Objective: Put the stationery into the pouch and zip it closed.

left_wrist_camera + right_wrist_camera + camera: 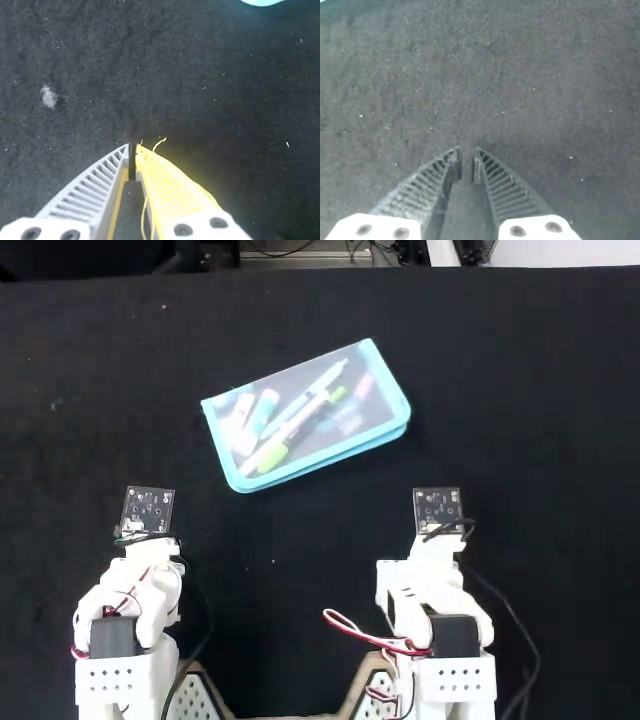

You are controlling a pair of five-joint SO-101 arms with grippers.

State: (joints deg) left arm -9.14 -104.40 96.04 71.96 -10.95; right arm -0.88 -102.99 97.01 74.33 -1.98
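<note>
Pouch (pixel 322 461), teal-edged with a clear face, flat on the black table (pixel 520 370), with the stationery (pixel 290 425) already inside. Whether its zip is shut cannot be told. It lies ahead of and between the left gripper (pixel 133 159) and right gripper (pixel 466 162), well apart from both, whose jaws are together and empty. Judged step: zipping, which calls for steadying the pouch and finding the slider.

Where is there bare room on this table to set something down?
The table is bare cloth left of the pouch, right of it, behind it toward the far edge, and in the strip between it and the arms. It is crowded only at the near edge, around the left arm, right arm and wires.
</note>
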